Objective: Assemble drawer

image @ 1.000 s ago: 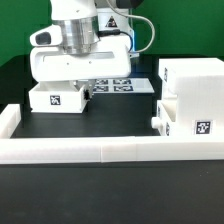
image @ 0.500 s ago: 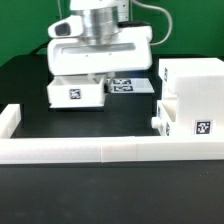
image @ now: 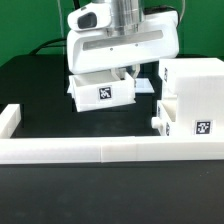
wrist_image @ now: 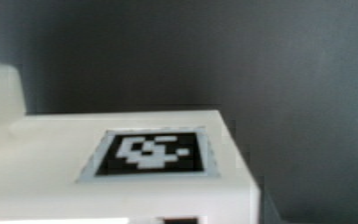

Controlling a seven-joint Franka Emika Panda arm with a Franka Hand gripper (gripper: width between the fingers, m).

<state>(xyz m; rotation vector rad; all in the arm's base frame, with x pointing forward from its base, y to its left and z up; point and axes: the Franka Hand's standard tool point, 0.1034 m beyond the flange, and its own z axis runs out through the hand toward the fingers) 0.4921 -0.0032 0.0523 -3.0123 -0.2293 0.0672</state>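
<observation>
My gripper (image: 120, 72) is shut on a small white open-topped tray (image: 101, 92) with a black-and-white tag on its face, and holds it slightly tilted above the black table. The tall boxy white housing (image: 192, 85) stands at the exterior view's right, close to the tray. A second small tray part (image: 160, 119) juts from the housing's lower front. In the wrist view the held tray's tagged face (wrist_image: 153, 152) fills the lower part of the picture, and the fingers are mostly out of sight.
A long low white border wall (image: 90, 150) runs across the front and turns up at the exterior view's left (image: 8, 118). The marker board (image: 143, 85) lies behind the tray, mostly hidden by it.
The gripper has carried the tray toward the exterior view's right, from near the left side to just beside the housing. The tray is now a little higher and tilted.
</observation>
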